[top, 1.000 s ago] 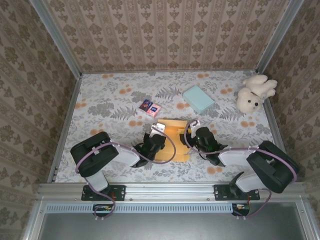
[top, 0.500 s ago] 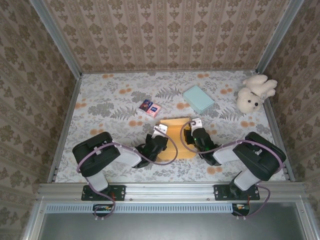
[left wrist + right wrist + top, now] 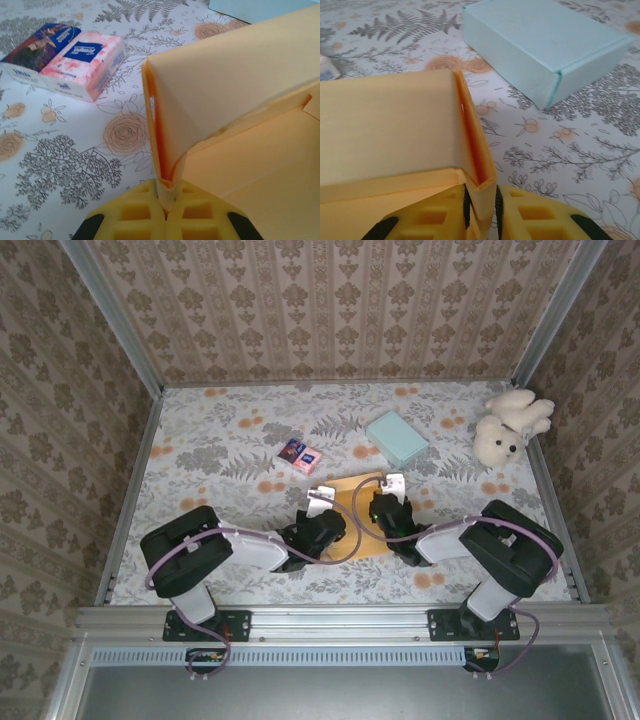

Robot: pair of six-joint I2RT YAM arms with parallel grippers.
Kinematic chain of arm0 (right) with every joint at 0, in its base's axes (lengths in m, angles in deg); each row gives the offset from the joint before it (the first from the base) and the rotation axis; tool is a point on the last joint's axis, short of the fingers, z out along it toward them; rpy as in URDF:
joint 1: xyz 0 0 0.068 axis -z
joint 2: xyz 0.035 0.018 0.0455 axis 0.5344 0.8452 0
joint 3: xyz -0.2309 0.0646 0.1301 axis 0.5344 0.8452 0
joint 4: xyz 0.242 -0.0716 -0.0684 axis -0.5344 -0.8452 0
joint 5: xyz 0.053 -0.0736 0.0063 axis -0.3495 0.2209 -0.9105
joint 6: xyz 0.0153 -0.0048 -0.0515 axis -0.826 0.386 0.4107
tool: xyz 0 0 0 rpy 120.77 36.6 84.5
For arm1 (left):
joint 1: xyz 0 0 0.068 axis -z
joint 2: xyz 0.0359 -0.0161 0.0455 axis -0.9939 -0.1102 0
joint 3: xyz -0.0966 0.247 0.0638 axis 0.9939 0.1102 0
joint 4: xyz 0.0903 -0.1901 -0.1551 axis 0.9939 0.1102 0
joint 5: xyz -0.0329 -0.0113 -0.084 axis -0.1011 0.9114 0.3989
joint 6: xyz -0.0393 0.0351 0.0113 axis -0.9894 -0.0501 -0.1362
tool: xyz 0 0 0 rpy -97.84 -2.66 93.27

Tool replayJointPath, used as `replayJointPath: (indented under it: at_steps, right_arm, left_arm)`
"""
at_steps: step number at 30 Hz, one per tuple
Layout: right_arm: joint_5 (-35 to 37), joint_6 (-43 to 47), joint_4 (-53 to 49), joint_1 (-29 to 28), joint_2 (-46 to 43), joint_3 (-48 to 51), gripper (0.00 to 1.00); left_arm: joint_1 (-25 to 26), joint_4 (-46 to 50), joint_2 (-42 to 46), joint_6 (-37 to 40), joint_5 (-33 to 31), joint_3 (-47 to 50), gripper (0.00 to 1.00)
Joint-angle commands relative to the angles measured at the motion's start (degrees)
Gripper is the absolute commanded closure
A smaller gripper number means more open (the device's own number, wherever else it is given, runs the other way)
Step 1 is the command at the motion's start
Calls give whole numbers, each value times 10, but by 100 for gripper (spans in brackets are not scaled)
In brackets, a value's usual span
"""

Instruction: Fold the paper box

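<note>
The paper box (image 3: 357, 518) is orange-yellow card, lying partly folded between the two arms near the table's front. My left gripper (image 3: 327, 522) is shut on its left side wall (image 3: 170, 145), with the doubled card pinched between the yellow fingers (image 3: 200, 220). My right gripper (image 3: 383, 512) is part open around the right side wall (image 3: 479, 170), whose folded edge stands upright between the fingers (image 3: 540, 215). The box's back wall (image 3: 390, 125) rises between both corners.
A light blue box (image 3: 396, 437) lies behind the paper box, close to the right gripper (image 3: 545, 45). Two tissue packs (image 3: 301, 454) lie at the back left (image 3: 65, 57). A white teddy bear (image 3: 510, 424) sits in the far right corner. Patterned walls enclose the table.
The right gripper has partly closed around the box's right wall. Both grippers have moved slightly to the right, and the box's sides now stand up.
</note>
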State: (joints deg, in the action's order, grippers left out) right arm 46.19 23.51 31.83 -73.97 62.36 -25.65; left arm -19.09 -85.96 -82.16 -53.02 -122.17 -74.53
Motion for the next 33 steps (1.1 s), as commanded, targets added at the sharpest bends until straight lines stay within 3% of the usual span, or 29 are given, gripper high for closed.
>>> replayJointPath:
  at_steps: [1,5,11,13,15,17,20,28,33]
  right_arm:
    - [130,-52,-116,13,-18,-15,78]
    - [171,-89,-186,13,-29,-34,75]
    - [202,-118,-201,14,-54,-28,76]
    - [167,-96,-164,15,-54,-22,76]
    - [71,-45,-63,22,-45,-1,74]
    - [-20,-35,-45,35,-29,-9,71]
    - [-69,-19,-11,35,-2,-13,67]
    - [-87,0,26,35,37,-15,64]
    - [-65,0,17,35,35,-12,70]
  left_arm:
    - [-3,115,0,-53,-25,2,100]
    - [2,143,-5,-70,-29,-14,100]
    - [9,148,-2,-80,-26,-20,100]
    - [11,147,-3,-79,-23,-23,100]
    - [13,146,-3,-78,-19,-25,100]
    - [16,147,-3,-77,-18,-26,100]
    - [16,148,-4,-76,-19,-29,100]
    - [16,153,-5,-77,-20,-32,100]
    - [15,160,-5,-82,-27,-31,100]
